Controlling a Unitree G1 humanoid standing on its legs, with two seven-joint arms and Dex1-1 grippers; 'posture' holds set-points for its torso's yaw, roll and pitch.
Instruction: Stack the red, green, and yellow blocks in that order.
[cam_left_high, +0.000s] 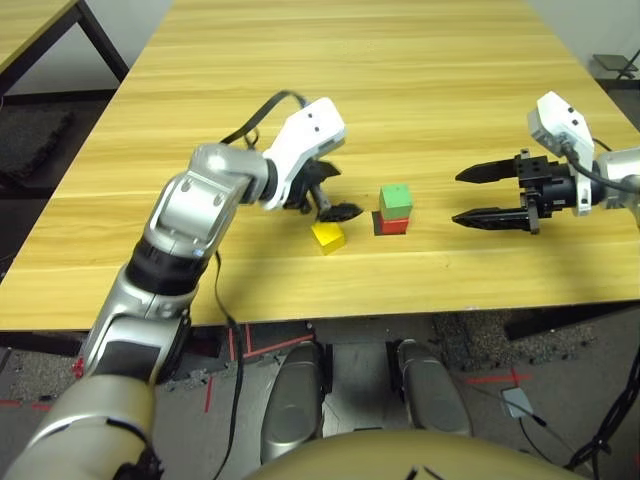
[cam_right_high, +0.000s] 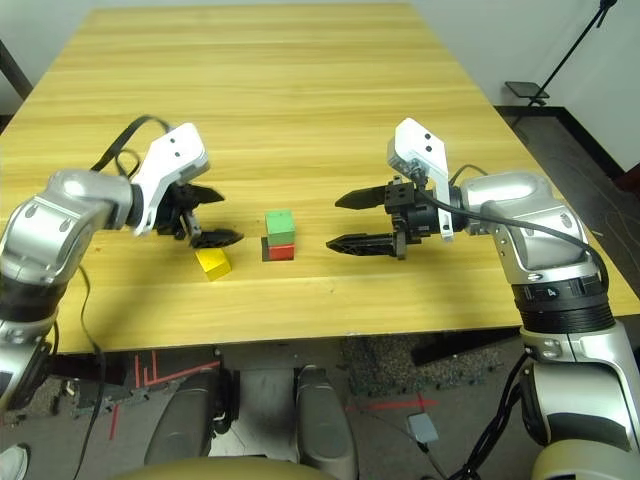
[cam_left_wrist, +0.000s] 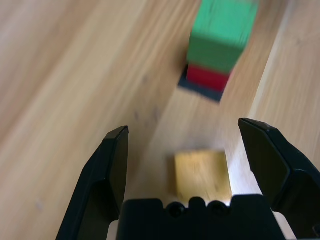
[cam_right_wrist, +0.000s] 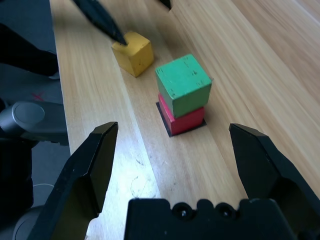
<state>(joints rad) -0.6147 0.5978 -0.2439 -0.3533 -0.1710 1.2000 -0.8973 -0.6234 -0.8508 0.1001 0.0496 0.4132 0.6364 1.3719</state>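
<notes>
The yellow block (cam_left_high: 328, 237) rests on the bench (cam_left_high: 420, 280), just beside my left hand (cam_left_wrist: 182, 165) and a little apart from the stack. It looks like plain, stiff stuff, probably light, and I doubt a firm pinch would hurt it. The flat faces ought to sit well against my fingers; the matte skin should not slip much. I would take it by two opposite upright sides, around mid-height, keeping its underside free for setting down.

My left hand is spread, its fingers well apart with nothing between them; how squarely they line up with the block is hard to judge from here.

The green block (cam_right_wrist: 184, 84) sits on the red block (cam_right_wrist: 186, 119), which stands on the black patch (cam_right_high: 265, 250). Loose as they seem, a nudge could shift them. My right hand (cam_right_high: 332, 222) is spread too, empty, on the stack's other side.
</notes>
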